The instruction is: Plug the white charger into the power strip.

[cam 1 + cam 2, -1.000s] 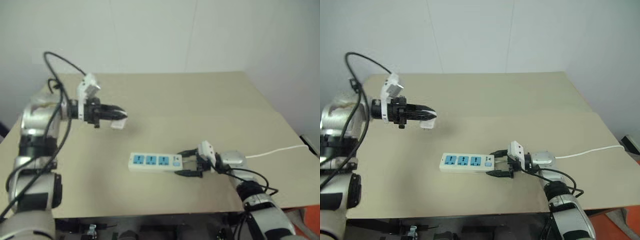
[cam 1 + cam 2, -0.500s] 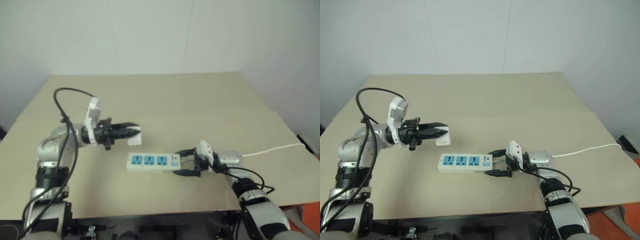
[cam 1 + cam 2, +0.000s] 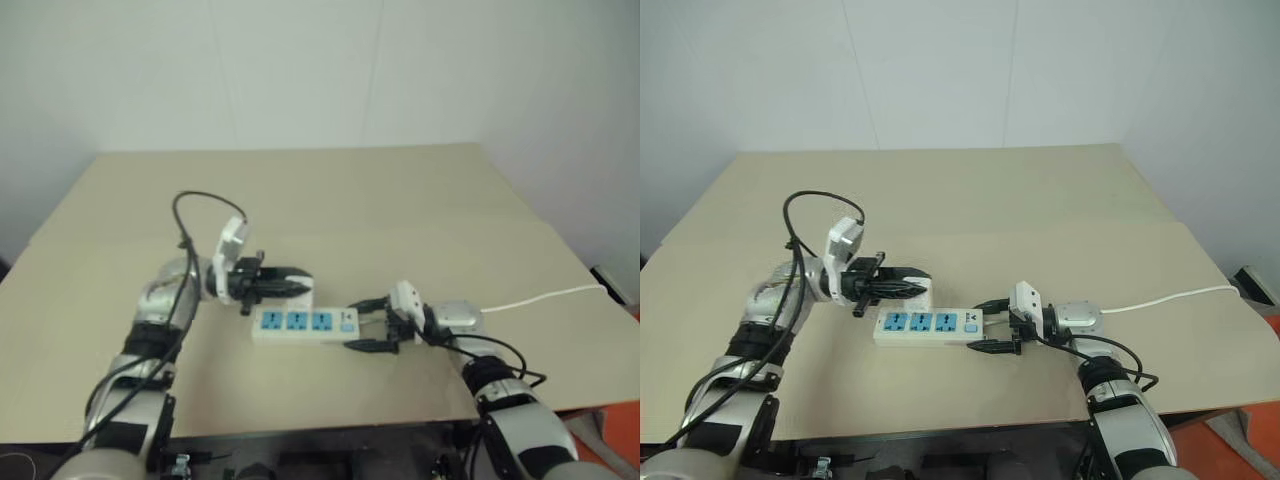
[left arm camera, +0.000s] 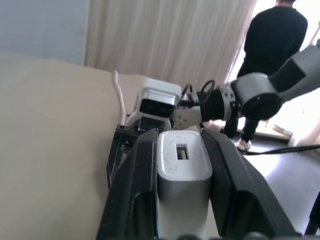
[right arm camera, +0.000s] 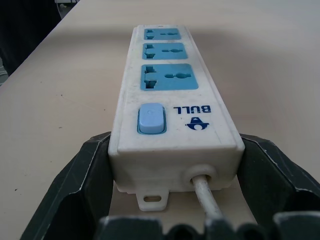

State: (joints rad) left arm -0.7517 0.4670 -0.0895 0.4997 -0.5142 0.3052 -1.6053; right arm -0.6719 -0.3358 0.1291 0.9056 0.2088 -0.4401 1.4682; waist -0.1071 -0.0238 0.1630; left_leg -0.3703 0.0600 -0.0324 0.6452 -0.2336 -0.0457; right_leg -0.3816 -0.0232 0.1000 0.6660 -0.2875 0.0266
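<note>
Beige tabletop (image 3: 1040, 200) carried the power strip (image 3: 928, 326) near its front edge, my right gripper (image 3: 992, 325) clamped around its switch end. At ten o'clock from the strip, my left gripper (image 3: 915, 283) pinched the white charger (image 4: 182, 162) tight — transport nearly over. Next I judged: prongs turned down, squared over a blue socket, then pressed.

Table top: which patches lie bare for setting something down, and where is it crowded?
Bare: the table from its far edge down to the grippers, and its near right corner beyond the cord. Crowded: the middle near the front, where the left gripper holds the white charger beside the power strip, which the right gripper straddles.
</note>
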